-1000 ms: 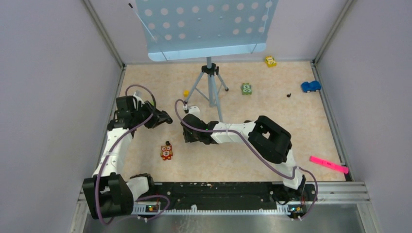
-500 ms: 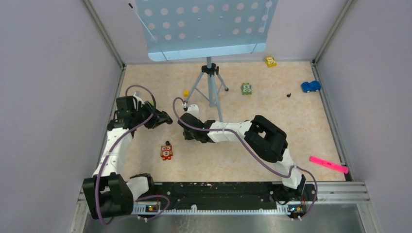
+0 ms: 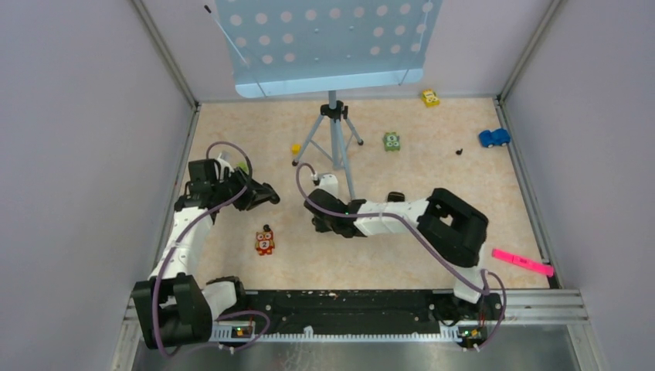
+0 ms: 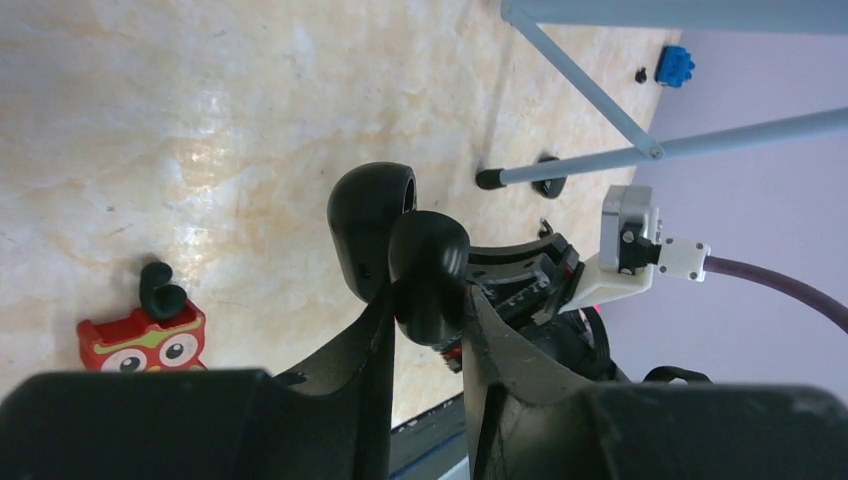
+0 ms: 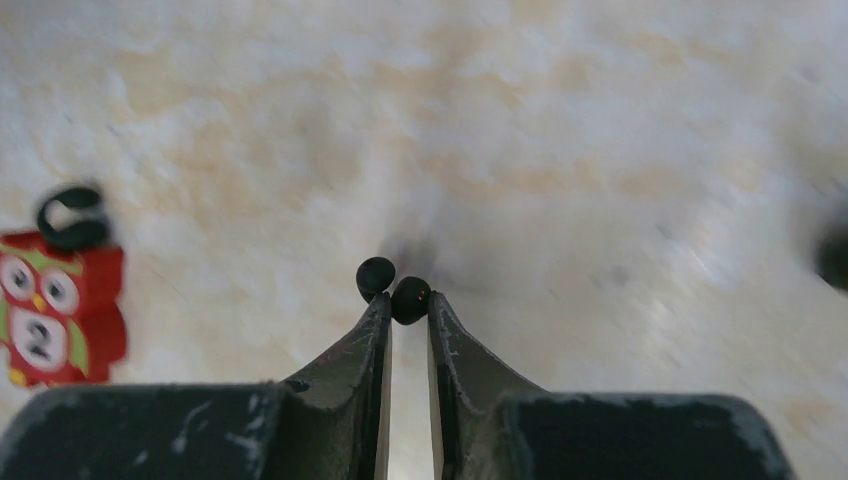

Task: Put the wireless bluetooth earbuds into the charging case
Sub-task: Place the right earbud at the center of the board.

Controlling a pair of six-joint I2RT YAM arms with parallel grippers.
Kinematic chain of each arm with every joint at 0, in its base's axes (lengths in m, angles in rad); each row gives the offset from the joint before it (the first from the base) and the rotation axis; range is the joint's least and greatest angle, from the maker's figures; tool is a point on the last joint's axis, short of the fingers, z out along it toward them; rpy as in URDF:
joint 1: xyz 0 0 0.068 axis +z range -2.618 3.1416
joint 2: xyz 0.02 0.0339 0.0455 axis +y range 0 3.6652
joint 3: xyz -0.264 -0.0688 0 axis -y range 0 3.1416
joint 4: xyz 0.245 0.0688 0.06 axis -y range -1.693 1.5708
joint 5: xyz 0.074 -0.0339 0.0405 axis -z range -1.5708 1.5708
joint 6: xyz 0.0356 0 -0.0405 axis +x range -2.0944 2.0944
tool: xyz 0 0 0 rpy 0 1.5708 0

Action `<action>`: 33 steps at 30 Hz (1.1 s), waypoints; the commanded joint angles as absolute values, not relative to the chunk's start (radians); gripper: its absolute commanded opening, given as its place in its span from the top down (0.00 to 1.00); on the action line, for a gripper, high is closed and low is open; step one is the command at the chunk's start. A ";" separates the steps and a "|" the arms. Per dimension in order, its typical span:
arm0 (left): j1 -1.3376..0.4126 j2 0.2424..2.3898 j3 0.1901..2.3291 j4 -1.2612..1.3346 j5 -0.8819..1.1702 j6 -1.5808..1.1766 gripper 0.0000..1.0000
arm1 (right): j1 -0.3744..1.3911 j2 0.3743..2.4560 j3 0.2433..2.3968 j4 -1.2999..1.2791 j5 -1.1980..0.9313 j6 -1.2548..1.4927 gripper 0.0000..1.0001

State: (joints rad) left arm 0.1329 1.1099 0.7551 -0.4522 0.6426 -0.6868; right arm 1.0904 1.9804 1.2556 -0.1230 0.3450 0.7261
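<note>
Near the middle of the counter [image 3: 510, 193], the right end effector [image 5: 408, 308] pinches a tiny black earbud [image 5: 410, 298] at its fingertips, with the red owl block [image 5: 55, 300] close by. To its left, the left end effector [image 4: 425, 300] is clamped on the black charging case [image 4: 375, 220], which looks hinged open. Another earbud [image 3: 459, 151] lies far back, near the blue toy car [image 3: 493, 137].

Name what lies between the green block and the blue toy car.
A tiny black earbud, nearer the blue toy car; the top view shows it.
</note>
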 commanded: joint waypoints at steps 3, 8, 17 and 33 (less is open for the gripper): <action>0.132 1.097 0.740 -0.364 0.759 -0.677 1.00 | 1.093 1.666 0.990 -0.159 0.405 0.754 0.93; 0.062 1.119 0.712 -0.278 0.848 -0.638 1.00 | 1.089 1.463 0.834 -0.273 0.444 0.819 0.93; -0.183 1.282 0.723 -0.248 0.991 -0.538 1.00 | 1.054 1.288 0.643 -0.384 0.381 0.911 0.92; -0.297 1.388 0.794 -0.237 1.006 -0.490 1.00 | 1.065 1.276 0.759 -0.551 0.459 0.873 0.67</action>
